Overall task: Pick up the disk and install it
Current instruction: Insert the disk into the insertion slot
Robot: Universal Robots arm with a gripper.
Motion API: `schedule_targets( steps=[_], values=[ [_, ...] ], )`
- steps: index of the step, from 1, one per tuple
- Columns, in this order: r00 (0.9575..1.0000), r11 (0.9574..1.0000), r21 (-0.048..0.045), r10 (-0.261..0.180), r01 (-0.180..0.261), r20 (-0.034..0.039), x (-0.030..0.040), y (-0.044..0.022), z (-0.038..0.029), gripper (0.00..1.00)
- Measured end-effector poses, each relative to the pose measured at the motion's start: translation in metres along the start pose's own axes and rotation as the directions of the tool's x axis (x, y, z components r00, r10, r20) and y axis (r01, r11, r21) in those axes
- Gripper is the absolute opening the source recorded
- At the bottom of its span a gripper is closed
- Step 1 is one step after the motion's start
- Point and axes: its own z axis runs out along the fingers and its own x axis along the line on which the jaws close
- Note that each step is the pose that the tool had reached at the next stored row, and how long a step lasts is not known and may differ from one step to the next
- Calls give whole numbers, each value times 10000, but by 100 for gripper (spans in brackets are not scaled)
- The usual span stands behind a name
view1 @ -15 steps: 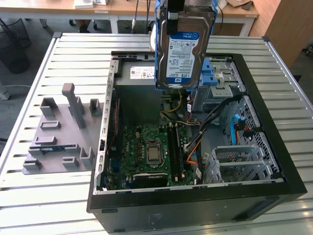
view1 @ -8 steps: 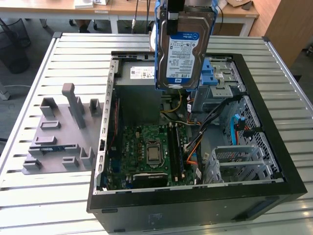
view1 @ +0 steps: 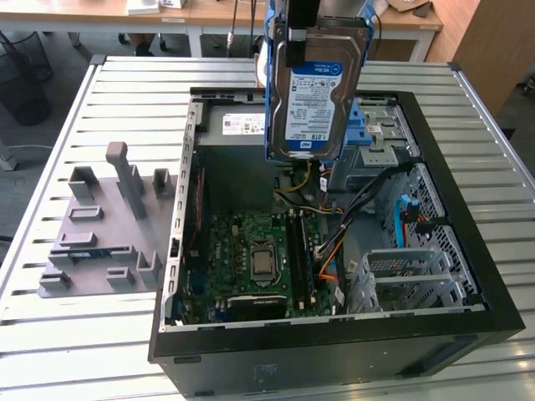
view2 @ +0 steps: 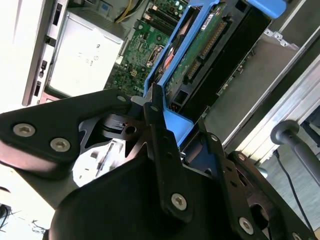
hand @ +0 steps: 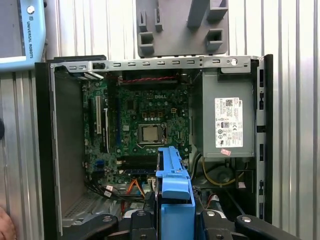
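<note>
Pickup is done: the pincer (hand: 175, 222) grips the disk (view1: 316, 92), aloft at 12 o'clock over the open computer case (view1: 334, 332); installing remains.

Robotics lab or workshop bench, exterior view: an opened desktop computer case (view1: 334, 342) lies on a slatted aluminium table (view1: 125, 83). A grey moulded fixture (view1: 92, 242) sits at its 9 o'clock, with wooden desks (view1: 217, 12) at 12 o'clock.

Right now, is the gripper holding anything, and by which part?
Yes: the gripper holds the disk by one end of its blue carrier bracket, above the open computer case.
</note>
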Motion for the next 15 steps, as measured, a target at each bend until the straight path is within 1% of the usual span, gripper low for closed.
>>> schedule_targets(
  steps=[6, 12, 15],
  values=[
    [10000, 10000, 0, -1, 1, -1, 141, -7, 8, 36],
    [10000, 10000, 0, 0, 0, 0, 304, -15, 22, 36],
    [10000, 10000, -1, -1, 1, -2, 350, -18, 28, 36]
  ],
)
